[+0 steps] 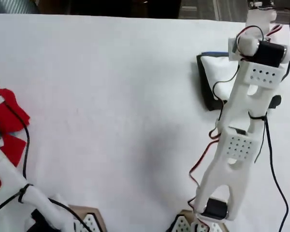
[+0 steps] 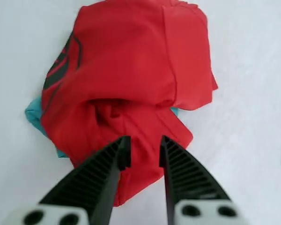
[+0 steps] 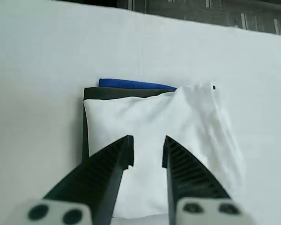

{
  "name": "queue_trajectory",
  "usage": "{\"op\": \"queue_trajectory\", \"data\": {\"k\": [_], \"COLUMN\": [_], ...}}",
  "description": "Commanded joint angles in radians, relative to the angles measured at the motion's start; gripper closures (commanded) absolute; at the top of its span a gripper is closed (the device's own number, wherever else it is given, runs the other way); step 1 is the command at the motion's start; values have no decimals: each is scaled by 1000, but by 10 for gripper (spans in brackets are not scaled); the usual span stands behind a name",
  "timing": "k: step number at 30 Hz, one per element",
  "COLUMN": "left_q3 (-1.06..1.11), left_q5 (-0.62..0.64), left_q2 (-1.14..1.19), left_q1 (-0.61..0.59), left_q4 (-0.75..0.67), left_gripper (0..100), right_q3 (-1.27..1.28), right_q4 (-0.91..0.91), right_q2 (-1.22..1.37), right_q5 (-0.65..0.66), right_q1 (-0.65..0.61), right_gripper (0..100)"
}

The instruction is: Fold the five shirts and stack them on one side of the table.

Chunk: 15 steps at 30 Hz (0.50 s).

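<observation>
Left fingers (image 2: 103,178): slightly parted, gripping nothing, poised over a crumpled red shirt (image 2: 131,79) at the left edge of the desk (image 1: 111,96). A teal shirt (image 2: 32,112) peeks out beneath it.

Right fingers (image 3: 103,178): likewise parted and empty, above the folded stack on the right side. White shirt (image 3: 178,136) on top, slightly skewed, over black shirt (image 3: 122,93) and blue shirt (image 3: 136,84). The stack's long axis runs from the near to the far edge of the desk.
</observation>
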Motion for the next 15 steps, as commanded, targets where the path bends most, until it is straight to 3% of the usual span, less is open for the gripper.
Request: {"op": "queue_trajectory", "data": {"k": [1, 5, 9, 15], "left_q3": [-71, -114, -239, -622], "left_q5": [-20, -106, -133, -140], "left_q2": [-28, 23, 230, 608], "left_q1": [-55, -66, -94, -133], "left_q4": [-25, -115, -133, 72], "left_gripper": [859, 769, 767, 767], "right_q3": [14, 238, 677, 1298], "right_q4": [28, 28, 27, 22], "right_q2": [-156, -392, -734, -1152], "right_q5": [-8, -8, -6, -6], "right_q1": [-1, -10, -67, -206], "right_gripper": [894, 892, 891, 892]}}
